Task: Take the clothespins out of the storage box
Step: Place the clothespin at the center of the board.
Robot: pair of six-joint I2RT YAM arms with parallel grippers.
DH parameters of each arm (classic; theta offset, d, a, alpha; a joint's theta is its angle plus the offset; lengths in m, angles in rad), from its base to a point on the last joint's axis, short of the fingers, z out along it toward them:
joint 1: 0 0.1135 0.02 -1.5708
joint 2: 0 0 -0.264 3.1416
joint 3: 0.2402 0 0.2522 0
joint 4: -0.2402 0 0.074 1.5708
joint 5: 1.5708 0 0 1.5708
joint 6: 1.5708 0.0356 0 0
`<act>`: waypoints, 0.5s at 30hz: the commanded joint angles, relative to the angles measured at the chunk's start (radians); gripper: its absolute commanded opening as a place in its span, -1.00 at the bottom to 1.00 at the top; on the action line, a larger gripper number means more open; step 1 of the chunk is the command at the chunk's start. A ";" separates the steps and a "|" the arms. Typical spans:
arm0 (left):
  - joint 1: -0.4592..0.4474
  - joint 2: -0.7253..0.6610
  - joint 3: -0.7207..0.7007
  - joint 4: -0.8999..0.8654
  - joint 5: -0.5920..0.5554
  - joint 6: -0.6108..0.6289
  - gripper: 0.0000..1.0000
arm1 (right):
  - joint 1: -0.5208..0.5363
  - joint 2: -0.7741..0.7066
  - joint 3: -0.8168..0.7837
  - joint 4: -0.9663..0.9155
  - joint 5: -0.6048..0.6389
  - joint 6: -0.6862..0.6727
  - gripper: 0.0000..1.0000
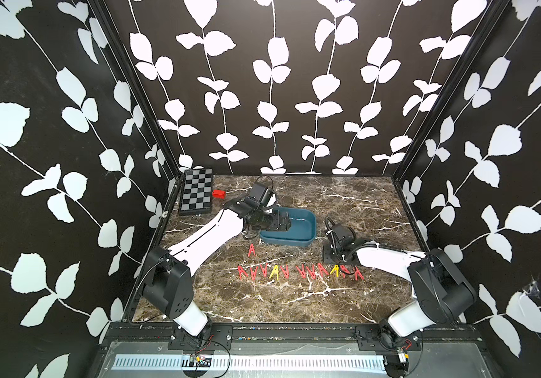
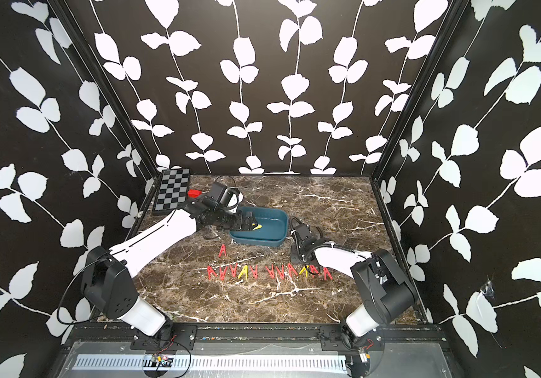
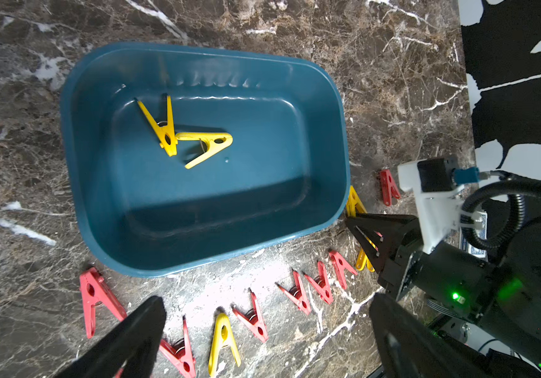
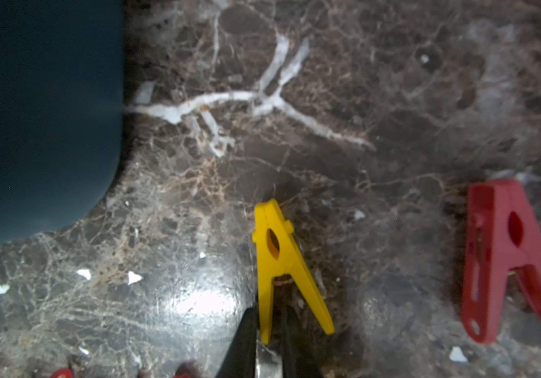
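Note:
The teal storage box [image 1: 295, 240] [image 2: 262, 243] [image 3: 262, 196] sits mid-table. Two yellow clothespins [image 3: 164, 126] [image 3: 208, 147] lie touching inside it; one shows in a top view [image 2: 257, 226]. My left gripper [image 1: 283, 222] [image 2: 249, 224] [image 3: 267, 302] hangs open over the box's left end, holding nothing. Several red and yellow clothespins [image 1: 275, 271] [image 2: 246, 271] lie in a row in front of the box, and one red clothespin [image 1: 252, 250] lies apart. Behind the row, by the box's front right corner, my right gripper [image 1: 341, 266] [image 4: 269, 314] stands slightly open around one leg of a yellow clothespin [image 4: 279, 258] lying on the table.
A checkerboard [image 1: 196, 192] lies at the back left, with a small red block [image 1: 219, 194] beside it. A black plate [image 1: 329, 253] sits under the right wrist. A red clothespin [image 4: 504, 255] lies just right of the yellow one. Patterned walls close in three sides.

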 commanded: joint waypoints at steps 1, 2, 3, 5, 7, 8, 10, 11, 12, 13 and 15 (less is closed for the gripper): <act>-0.002 -0.012 0.002 -0.027 -0.016 0.016 0.98 | 0.002 0.004 0.007 -0.013 -0.004 0.014 -0.62; -0.002 -0.008 0.007 -0.031 -0.020 0.021 0.98 | 0.002 -0.004 0.015 -0.023 0.001 0.009 -0.61; -0.001 -0.001 0.012 -0.036 -0.023 0.025 0.98 | 0.002 -0.013 0.024 -0.035 0.004 0.003 -0.58; -0.002 0.009 0.023 -0.049 -0.036 0.034 0.98 | 0.002 -0.038 0.039 -0.054 0.007 -0.011 -0.48; -0.001 0.019 0.034 -0.055 -0.049 0.040 0.98 | 0.002 -0.066 0.058 -0.072 0.009 -0.028 -0.33; -0.002 0.027 0.040 -0.057 -0.056 0.042 0.98 | 0.002 -0.081 0.068 -0.079 0.007 -0.041 -0.27; -0.002 0.042 0.050 -0.060 -0.065 0.044 0.97 | 0.002 -0.109 0.085 -0.089 0.002 -0.059 -0.13; -0.002 0.053 0.058 -0.066 -0.069 0.042 0.93 | 0.003 -0.121 0.097 -0.092 0.002 -0.068 -0.09; -0.002 0.067 0.066 -0.070 -0.073 0.041 0.88 | 0.002 -0.133 0.107 -0.095 -0.003 -0.078 0.01; -0.002 0.081 0.078 -0.079 -0.079 0.039 0.82 | 0.001 -0.140 0.120 -0.096 -0.009 -0.086 0.09; -0.002 0.109 0.100 -0.094 -0.093 0.040 0.72 | 0.001 -0.149 0.146 -0.096 -0.027 -0.098 0.24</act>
